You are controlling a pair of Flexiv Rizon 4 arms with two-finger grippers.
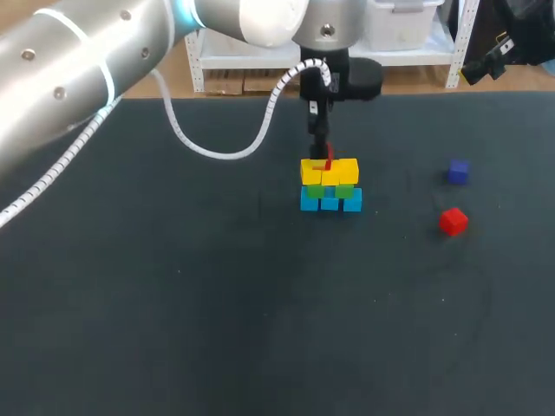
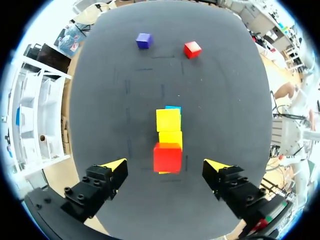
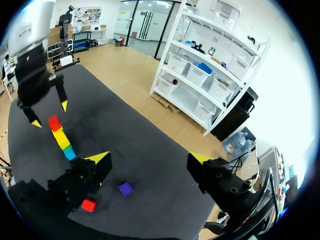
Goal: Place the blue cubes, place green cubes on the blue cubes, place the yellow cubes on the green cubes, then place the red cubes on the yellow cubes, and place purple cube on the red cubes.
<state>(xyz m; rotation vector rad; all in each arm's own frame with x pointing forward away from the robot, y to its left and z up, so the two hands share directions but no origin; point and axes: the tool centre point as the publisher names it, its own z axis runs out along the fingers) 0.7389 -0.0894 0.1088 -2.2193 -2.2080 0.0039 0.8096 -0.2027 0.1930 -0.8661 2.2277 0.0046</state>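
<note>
Spread wide and empty, the left gripper (image 2: 165, 163) hangs directly over the stack (image 1: 329, 186) (a red cube (image 2: 167, 157) tops its yellow cubes (image 2: 168, 120)), the purple cube (image 1: 458, 172) well apart from it.

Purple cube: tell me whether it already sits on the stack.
No, the purple cube lies on the black table, off to the side of the stack and near a loose red cube.

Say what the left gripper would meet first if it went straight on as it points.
Probably the red cube atop the yellow cubes, which lies directly ahead of the open left gripper, though depth is unclear.
</note>
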